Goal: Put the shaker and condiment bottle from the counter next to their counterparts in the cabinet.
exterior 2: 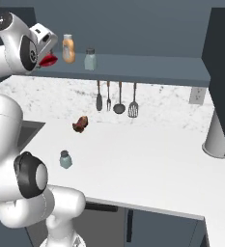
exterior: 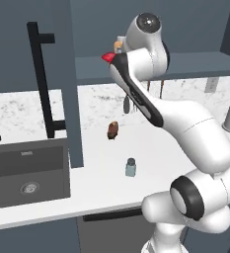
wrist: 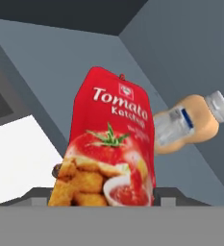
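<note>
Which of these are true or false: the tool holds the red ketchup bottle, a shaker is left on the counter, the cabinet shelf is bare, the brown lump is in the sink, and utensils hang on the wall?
1. The tool holds the red ketchup bottle. True.
2. A shaker stands on the counter. True.
3. The cabinet shelf is bare. False: an orange bottle and a second shaker stand on it.
4. The brown lump lies in the sink. False: it lies on the counter, right of the sink.
5. Utensils hang on the wall. True.
</note>
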